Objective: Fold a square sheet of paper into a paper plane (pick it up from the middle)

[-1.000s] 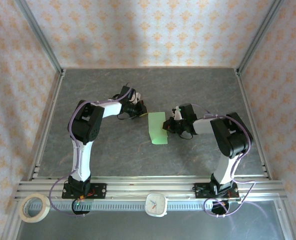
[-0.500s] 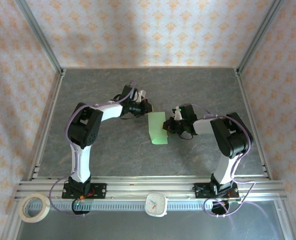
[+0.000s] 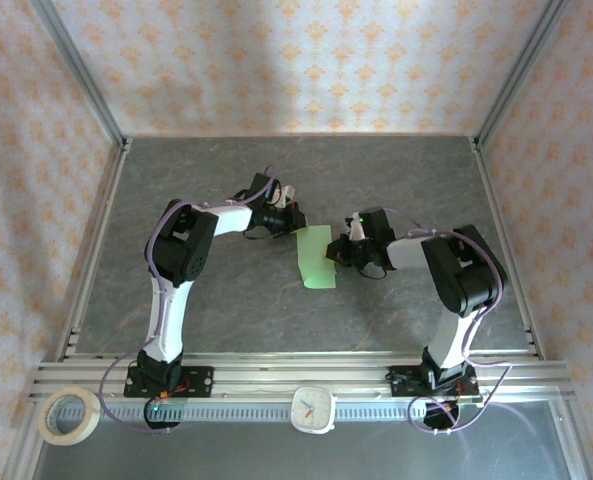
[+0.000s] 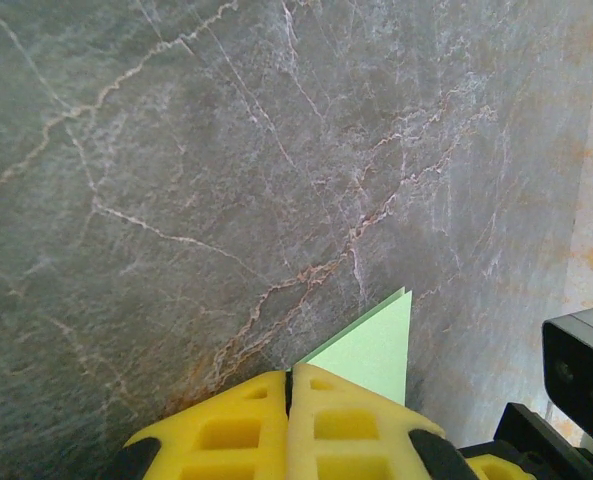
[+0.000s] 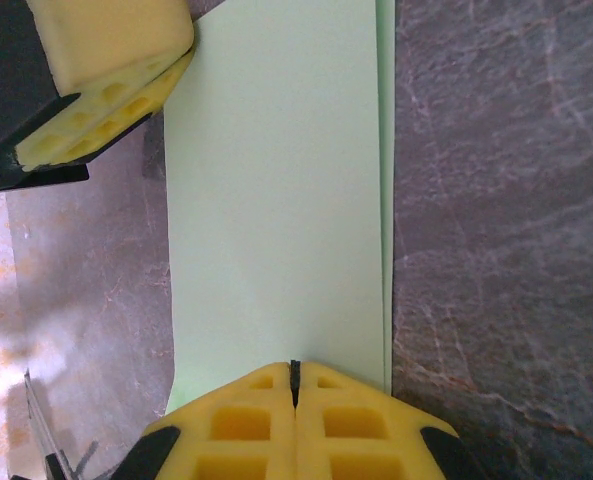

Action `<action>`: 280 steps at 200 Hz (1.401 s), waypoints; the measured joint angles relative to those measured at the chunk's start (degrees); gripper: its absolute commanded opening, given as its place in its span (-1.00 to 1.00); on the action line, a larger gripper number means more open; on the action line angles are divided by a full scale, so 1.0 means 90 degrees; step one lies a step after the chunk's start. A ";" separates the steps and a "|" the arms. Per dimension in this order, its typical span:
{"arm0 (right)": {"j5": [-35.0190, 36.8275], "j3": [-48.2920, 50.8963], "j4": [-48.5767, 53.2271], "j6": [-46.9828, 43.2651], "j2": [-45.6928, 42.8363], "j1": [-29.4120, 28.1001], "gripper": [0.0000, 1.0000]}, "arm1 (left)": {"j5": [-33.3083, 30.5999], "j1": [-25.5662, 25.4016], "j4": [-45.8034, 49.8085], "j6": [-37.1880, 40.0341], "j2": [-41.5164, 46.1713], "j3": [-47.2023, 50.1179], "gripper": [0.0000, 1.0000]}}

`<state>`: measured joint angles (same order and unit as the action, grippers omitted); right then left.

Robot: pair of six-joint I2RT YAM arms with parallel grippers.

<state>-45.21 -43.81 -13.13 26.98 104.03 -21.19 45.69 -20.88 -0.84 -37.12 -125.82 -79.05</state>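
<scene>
**STATUS**
- R gripper: closed, fingers together, nothing visible between them. Tips at near edge of sheet, apparently pressing it onto table.
- Sheet: folded in half, flat, straight ahead of R tips. Layers slightly offset along right side.
- L gripper: closed likewise, empty as far as visible. Sheet corner just ahead-right of its tips. Touching or under them: cannot tell.
- Stage (est.): early. One fold in, no nose folds, no plane yet.

**RISKS**
1. Sheet skid. Cause: closed tips dragging thin paper over smooth top w/ pressure from one side only. Result: crooked crease.
2. Layer creep. Cause: edges offset as is. Further pushing likely to widen mismatch, giving a lopsided plane.
3. Corner crumple or tear. Cause: L tips driving into corner instead of over it.
4. Gripper clash. Cause: both sets of tips near same small sheet, little room between.
5. Missed pick. Cause: flat paper, closed jaws. Open before any grasp.
</scene>
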 measured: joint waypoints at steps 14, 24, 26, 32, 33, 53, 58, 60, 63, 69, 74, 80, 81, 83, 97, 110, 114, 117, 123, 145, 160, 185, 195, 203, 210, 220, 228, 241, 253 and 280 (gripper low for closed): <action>0.0000 0.0007 -0.0005 0.0000 0.0000 0.0000 -1.00 | -0.0017 0.0015 -0.0002 -0.0010 0.0000 0.0000 -1.00; 0.0000 0.0029 -0.0034 0.0002 0.0000 0.0000 -1.00 | -0.0032 0.0036 -0.0005 -0.0015 0.0000 0.0000 -1.00; -0.0002 0.0029 -0.0044 0.0002 0.0000 0.0000 -1.00 | -0.0034 0.0044 -0.0005 -0.0015 0.0000 0.0000 -1.00; -0.0002 0.0041 -0.0053 0.0005 0.0000 0.0002 -1.00 | -0.0044 0.0070 -0.0010 -0.0017 0.0000 0.0002 -1.00; -0.0002 0.0041 -0.0056 0.0005 0.0000 0.0002 -1.00 | -0.0046 0.0073 -0.0010 -0.0017 0.0000 0.0002 -1.00; -0.0005 0.0083 -0.0124 0.0046 -0.0005 0.0002 -1.00 | -0.0100 0.0131 -0.0138 -0.0041 0.0044 0.0095 -1.00; -0.0005 0.0090 -0.0143 0.0053 -0.0005 0.0002 -1.00 | -0.0153 0.0143 -0.0202 -0.0051 0.0087 0.0163 -1.00; -0.0005 0.0097 -0.0151 0.0061 -0.0005 0.0002 -1.00 | -0.0175 0.0148 -0.0223 -0.0056 0.0107 0.0192 -1.00; -0.0005 0.0102 -0.0160 0.0073 -0.0007 0.0002 -1.00 | -0.0209 0.0160 -0.0253 -0.0058 0.0143 0.0238 -1.00; -0.0007 0.0114 -0.0189 0.0090 -0.0007 0.0005 -1.00 | -0.0291 0.0192 -0.0287 -0.0063 0.0211 0.0325 -1.00; -0.0007 0.0126 -0.0204 0.0100 -0.0012 0.0005 -1.00 | -0.0342 0.0231 -0.0306 -0.0066 0.0272 0.0398 -1.00; -0.0005 0.0138 -0.0228 0.0109 -0.0017 0.0005 -1.00 | -0.0391 0.0284 -0.0316 -0.0080 0.0338 0.0466 -1.00; -0.0005 0.0138 -0.0233 0.0112 -0.0017 0.0005 -1.00 | -0.0396 0.0289 -0.0316 -0.0087 0.0350 0.0476 -1.00; -0.0005 0.0143 -0.0243 0.0117 -0.0017 0.0005 -1.00 | -0.0410 0.0306 -0.0321 -0.0097 0.0379 0.0500 -1.00; -0.0005 0.0168 -0.0296 0.0148 -0.0027 0.0005 -1.00 | -0.0449 0.0413 -0.0374 -0.0172 0.0597 0.0651 -1.00; 0.0000 0.0202 -0.0352 0.0187 -0.0029 0.0005 -1.00 | -0.0466 0.0449 -0.0418 -0.0233 0.0911 0.0833 -1.00; 0.0000 0.0209 -0.0372 0.0194 -0.0032 0.0005 -1.00 | -0.0466 0.0444 -0.0420 -0.0240 0.1015 0.0886 -1.00; 0.0002 0.0211 -0.0391 0.0214 -0.0034 0.0005 -1.00 | -0.0464 0.0425 -0.0420 -0.0253 0.1129 0.0942 -1.00; 0.0007 0.0233 -0.0425 0.0233 -0.0039 0.0005 -1.00 | -0.0464 0.0386 -0.0415 -0.0260 0.1299 0.1018 -1.00; 0.0046 0.0301 -0.0546 0.0338 -0.0066 0.0005 -1.00 | -0.0440 0.0087 -0.0440 -0.0282 0.1889 0.1256 -1.00; 0.0070 0.0352 -0.0629 0.0384 -0.0078 0.0005 -1.00 | -0.0308 -0.0257 -0.0614 -0.0381 0.2193 0.1520 -1.00; 0.0092 0.0401 -0.0729 0.0454 -0.0090 0.0002 -1.00 | -0.0119 -0.0925 -0.0804 -0.0452 0.2203 0.1848 -1.00; 0.0092 0.0418 -0.0767 0.0469 -0.0090 0.0002 -1.00 | -0.0095 -0.1139 -0.0852 -0.0512 0.2149 0.2028 -1.00; 0.0092 0.0430 -0.0784 0.0486 -0.0090 0.0002 -1.00 | -0.0068 -0.1229 -0.0911 -0.0585 0.2113 0.2198 -1.00; 0.0095 0.0442 -0.0804 0.0500 -0.0090 0.0002 -1.00 | -0.0053 -0.1256 -0.0998 -0.0656 0.2084 0.2368 -1.00; 0.0095 0.0459 -0.0835 0.0503 -0.0097 0.0002 -1.00 | -0.0056 -0.1239 -0.1044 -0.0733 0.2045 0.2591 -1.00; 0.0102 0.0459 -0.0838 0.0503 -0.0102 0.0002 -1.00 | -0.0056 -0.1212 -0.1052 -0.0780 0.2008 0.2703 -1.00; 0.0114 0.0459 -0.0840 0.0505 -0.0102 0.0002 -1.00 | -0.0078 -0.1173 -0.1052 -0.0816 0.1948 0.2781 -1.00; 0.0114 0.0459 -0.0840 0.0505 -0.0102 0.0002 -1.00 | -0.0109 -0.1144 -0.1052 -0.0823 0.1938 0.2793 -1.00; 0.0114 0.0459 -0.0840 0.0505 -0.0102 0.0002 -1.00 | -0.0163 -0.1120 -0.1047 -0.0792 0.1938 0.2803 -1.00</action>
<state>-44.18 -39.68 -20.69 31.53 103.11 -21.17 44.23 -30.96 -10.26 -44.25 -108.38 -53.82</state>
